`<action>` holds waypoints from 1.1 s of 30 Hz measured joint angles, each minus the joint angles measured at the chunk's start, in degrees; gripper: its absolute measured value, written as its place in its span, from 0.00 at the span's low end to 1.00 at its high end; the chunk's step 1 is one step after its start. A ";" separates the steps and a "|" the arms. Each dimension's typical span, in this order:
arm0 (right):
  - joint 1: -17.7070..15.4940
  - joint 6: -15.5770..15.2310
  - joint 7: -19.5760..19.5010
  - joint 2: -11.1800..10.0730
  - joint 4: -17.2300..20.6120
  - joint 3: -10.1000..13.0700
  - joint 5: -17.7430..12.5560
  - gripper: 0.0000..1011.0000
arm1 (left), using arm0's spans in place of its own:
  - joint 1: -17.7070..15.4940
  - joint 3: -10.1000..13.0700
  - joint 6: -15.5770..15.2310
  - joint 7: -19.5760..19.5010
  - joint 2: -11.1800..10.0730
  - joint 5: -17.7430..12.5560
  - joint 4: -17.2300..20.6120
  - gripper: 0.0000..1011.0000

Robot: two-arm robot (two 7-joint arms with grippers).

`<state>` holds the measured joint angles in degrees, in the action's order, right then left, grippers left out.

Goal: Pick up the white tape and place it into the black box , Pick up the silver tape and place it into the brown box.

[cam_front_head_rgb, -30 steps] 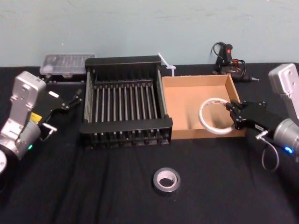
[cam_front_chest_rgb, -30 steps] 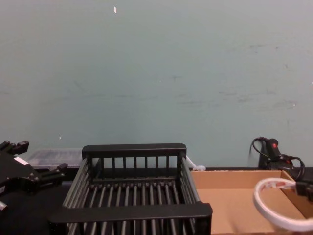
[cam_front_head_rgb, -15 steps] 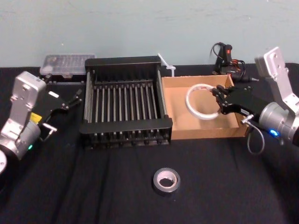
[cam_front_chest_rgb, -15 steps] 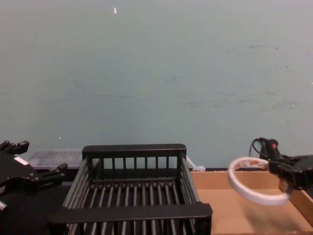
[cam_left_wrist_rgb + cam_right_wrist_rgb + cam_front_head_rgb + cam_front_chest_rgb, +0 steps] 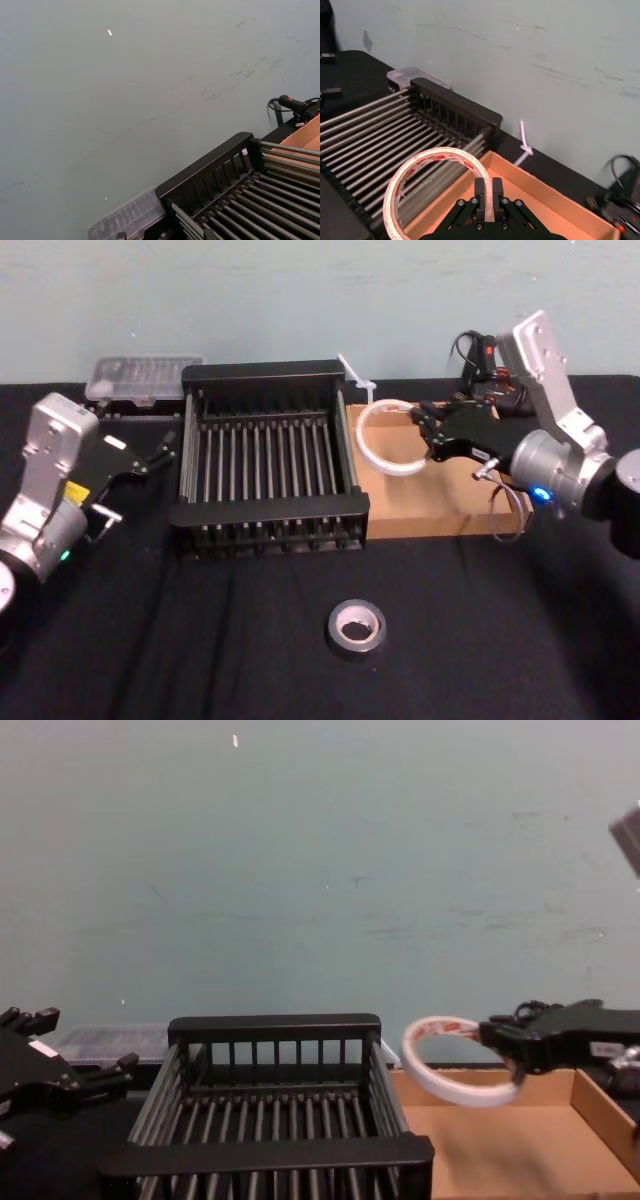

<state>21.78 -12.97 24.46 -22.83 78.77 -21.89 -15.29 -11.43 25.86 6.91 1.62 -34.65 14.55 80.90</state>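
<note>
My right gripper (image 5: 426, 433) is shut on the rim of the white tape (image 5: 367, 447), a thin white ring with red-orange marks (image 5: 409, 172). It holds the ring in the air over the left wall of the brown box (image 5: 440, 512), right beside the black box (image 5: 268, 517). In the chest view the white tape (image 5: 416, 1067) hangs just right of the black box (image 5: 270, 1154). The silver tape (image 5: 373, 636) lies flat on the black cloth in front of both boxes. My left gripper (image 5: 158, 453) is parked open to the left of the black box.
At the black box's back left corner lies a clear plastic case (image 5: 140, 374), and at its back right corner a white zip tie (image 5: 356, 377). A black tool with cables (image 5: 486, 364) sits behind the brown box. The table is covered in black cloth, with a pale wall close behind.
My right gripper has carried the white tape leftward and toward the back, from the brown box's right front corner to its left wall next to the black box. The left arm has stayed still.
</note>
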 joint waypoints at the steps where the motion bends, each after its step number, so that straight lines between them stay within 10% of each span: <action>1: 0.68 0.04 0.25 0.41 -0.63 -0.45 0.10 0.09 | 0.00 0.00 0.00 0.00 0.00 0.00 0.00 0.99; 33: 9.48 3.01 4.89 6.31 -8.68 -7.94 1.40 0.09 | 0.00 0.00 0.00 0.00 0.00 0.00 0.00 0.99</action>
<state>31.26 -9.95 29.35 -16.52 70.09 -29.83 -13.90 -11.43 25.86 6.91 1.62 -34.65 14.55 80.90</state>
